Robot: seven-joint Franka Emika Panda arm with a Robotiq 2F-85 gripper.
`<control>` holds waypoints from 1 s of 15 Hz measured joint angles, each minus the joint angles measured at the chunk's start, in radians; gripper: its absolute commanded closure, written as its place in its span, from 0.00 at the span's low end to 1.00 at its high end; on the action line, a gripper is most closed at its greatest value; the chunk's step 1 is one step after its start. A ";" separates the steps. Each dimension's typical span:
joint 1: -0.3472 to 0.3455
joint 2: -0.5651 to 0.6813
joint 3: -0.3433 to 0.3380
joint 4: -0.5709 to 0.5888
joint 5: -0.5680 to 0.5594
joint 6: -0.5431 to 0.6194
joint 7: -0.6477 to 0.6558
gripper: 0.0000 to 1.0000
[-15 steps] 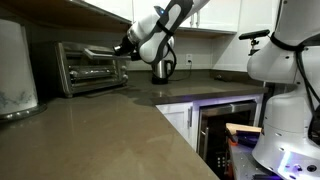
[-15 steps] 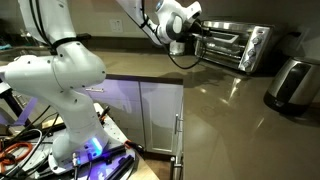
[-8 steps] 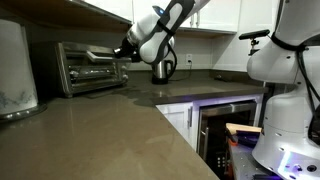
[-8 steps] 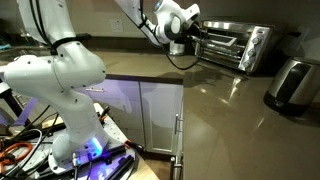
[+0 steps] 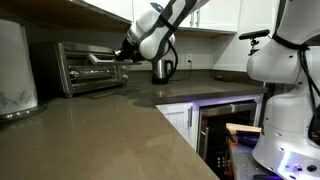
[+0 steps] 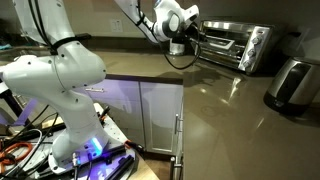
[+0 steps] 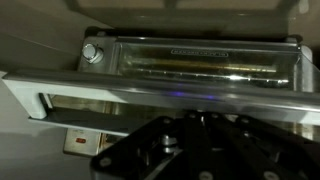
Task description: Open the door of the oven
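The stainless toaster oven [image 5: 85,68] stands at the back of the counter and shows in both exterior views [image 6: 240,45]. Its door [image 7: 120,90] is tipped out a little at the top. In the wrist view the silver bar handle runs across the frame, with the glass and interior [image 7: 200,62] behind it and a knob [image 7: 92,52] at one side. My gripper [image 5: 124,52] is at the handle end of the door [image 6: 190,33]. Its dark fingers [image 7: 185,118] are shut together at the bar's edge.
A steel kettle [image 5: 160,68] stands on the counter just behind my arm. A built-in glass-fronted appliance [image 5: 225,125] sits under the counter. A white robot body [image 6: 60,80] stands in front of the cabinets. A toaster [image 6: 290,85] sits beside the oven.
My gripper has shifted slightly at the oven's front with the handle. The door's tilt has changed very little.
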 measured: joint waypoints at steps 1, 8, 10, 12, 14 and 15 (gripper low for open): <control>0.008 0.002 -0.007 -0.002 0.000 -0.008 0.000 0.95; 0.088 0.003 -0.078 -0.009 0.029 -0.042 -0.004 0.95; 0.116 0.003 -0.100 -0.015 0.040 -0.049 -0.004 0.95; 0.139 0.003 -0.118 -0.022 0.046 -0.060 -0.004 0.95; 0.157 0.005 -0.131 -0.029 0.049 -0.071 -0.004 0.95; 0.160 0.007 -0.133 -0.032 0.049 -0.073 -0.004 0.95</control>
